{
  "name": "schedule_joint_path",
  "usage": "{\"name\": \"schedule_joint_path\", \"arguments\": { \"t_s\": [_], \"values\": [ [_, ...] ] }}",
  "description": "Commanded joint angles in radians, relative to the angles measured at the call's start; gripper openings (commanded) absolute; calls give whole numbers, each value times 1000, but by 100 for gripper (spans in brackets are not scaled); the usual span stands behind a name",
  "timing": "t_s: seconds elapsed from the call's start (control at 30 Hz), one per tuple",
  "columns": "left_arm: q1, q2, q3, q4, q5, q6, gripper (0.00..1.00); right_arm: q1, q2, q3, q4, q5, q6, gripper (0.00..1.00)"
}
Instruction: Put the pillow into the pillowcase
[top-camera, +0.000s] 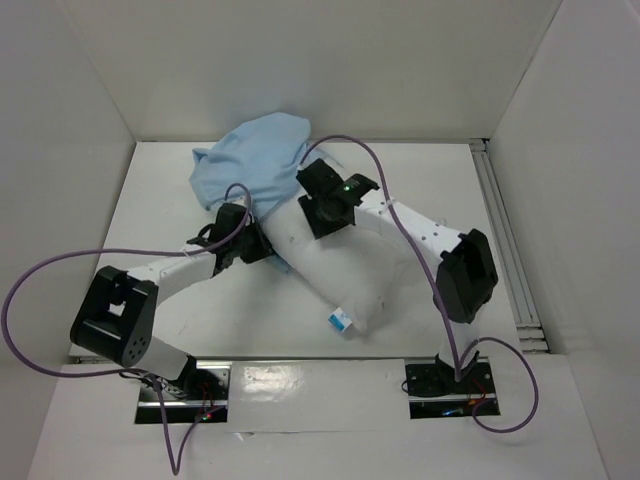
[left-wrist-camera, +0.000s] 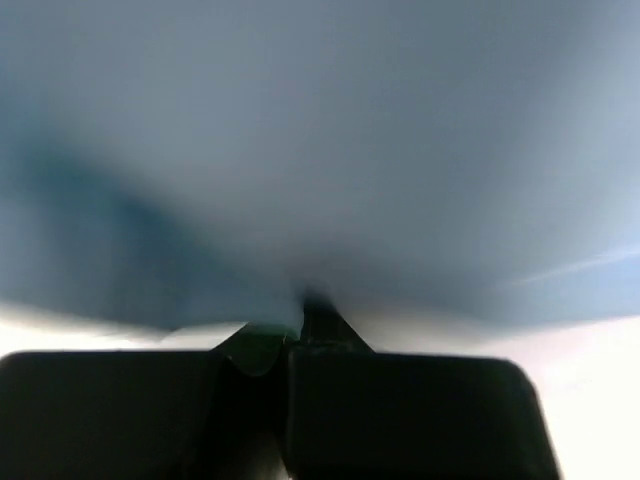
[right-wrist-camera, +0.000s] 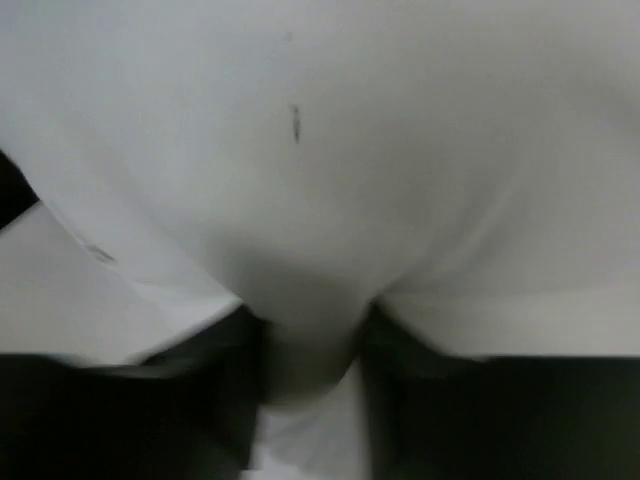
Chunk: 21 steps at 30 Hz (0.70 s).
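Note:
The plump white pillow (top-camera: 340, 270) lies slantwise across the middle of the table, its blue-and-white label (top-camera: 338, 320) at the near corner. The light blue pillowcase (top-camera: 250, 160) is bunched over the pillow's far-left end. My left gripper (top-camera: 262, 248) sits at the pillow's left side. In the left wrist view its fingers meet (left-wrist-camera: 300, 312), pinching the blue pillowcase (left-wrist-camera: 300, 150). My right gripper (top-camera: 315, 212) presses onto the pillow's far end. In the right wrist view a fold of the white pillow (right-wrist-camera: 350, 150) bulges between its fingers (right-wrist-camera: 312, 340).
White walls enclose the white table (top-camera: 170, 190) at the back and on both sides. A metal rail (top-camera: 505, 240) runs along the right edge. Purple cables (top-camera: 60, 262) loop from each arm, one over the pillow's far end.

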Motion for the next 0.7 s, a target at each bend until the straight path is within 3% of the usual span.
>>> {"name": "schedule_joint_path", "arguments": {
  "t_s": [0.0, 0.2, 0.23, 0.3, 0.33, 0.43, 0.67],
  "values": [
    [2, -7, 147, 83, 265, 75, 0, -72, 93, 191, 109, -132, -39, 1],
    [-38, 168, 494, 115, 554, 51, 0, -275, 123, 564, 121, -124, 19, 0],
    [-55, 243, 661, 88, 676, 51, 0, -304, 123, 629, 136, -109, 19, 0],
    [-93, 300, 819, 43, 769, 29, 0, -335, 84, 645, 167, -93, 39, 0],
    [-109, 312, 918, 43, 786, 29, 0, -348, 68, 631, 208, -93, 39, 0],
    [-145, 312, 967, 70, 827, -15, 0, -333, 32, 515, 256, -116, 89, 0],
    [-173, 312, 740, 305, 869, -133, 0, -198, -54, -39, 417, -106, 267, 0]
  ]
}}
